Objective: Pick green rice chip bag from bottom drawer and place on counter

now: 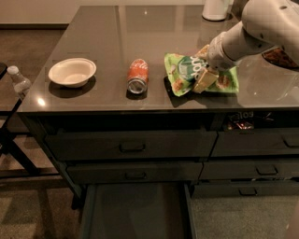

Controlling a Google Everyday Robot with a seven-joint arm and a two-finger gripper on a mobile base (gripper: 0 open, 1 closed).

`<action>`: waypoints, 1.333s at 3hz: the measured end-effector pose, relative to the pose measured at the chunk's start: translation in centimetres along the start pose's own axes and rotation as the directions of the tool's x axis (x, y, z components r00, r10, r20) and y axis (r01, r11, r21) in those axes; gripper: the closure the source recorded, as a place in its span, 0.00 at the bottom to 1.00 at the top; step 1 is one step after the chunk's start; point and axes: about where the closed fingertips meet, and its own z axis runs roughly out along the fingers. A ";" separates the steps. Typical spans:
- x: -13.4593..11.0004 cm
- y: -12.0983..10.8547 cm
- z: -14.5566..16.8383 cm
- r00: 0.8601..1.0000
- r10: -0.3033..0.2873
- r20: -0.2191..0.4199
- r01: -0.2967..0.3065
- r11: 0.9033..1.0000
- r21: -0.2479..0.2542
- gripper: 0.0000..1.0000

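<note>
The green rice chip bag (183, 70) is at the counter's (107, 35) right front, casting a dark shadow just under its left edge. My gripper (203, 67) comes in from the upper right on a white arm and is opening at the bag's middle, one tan finger (204, 80) lying across its front. I cannot tell whether the bag rests on the top or hangs just above it. Below, the bottom drawer (135, 210) of the left stack stands pulled open, its dark inside bare.
A red soda can (137, 76) lies on its side left of the bag. A white bowl (72, 71) sits further left. A white container (216, 8) stands at the back right. A water bottle (18, 81) is off the counter's left edge. Closed drawers (131, 145) face front.
</note>
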 end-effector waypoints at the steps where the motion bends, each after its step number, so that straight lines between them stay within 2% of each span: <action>1: 0.0 0.0 0.0 1.000 0.000 0.000 0.000 1.000 0.000 0.58; 3: 0.0 0.0 0.0 1.000 0.000 0.000 0.000 1.000 0.000 0.12; 4: 0.0 0.0 0.0 1.000 0.000 0.000 0.000 1.000 0.000 0.00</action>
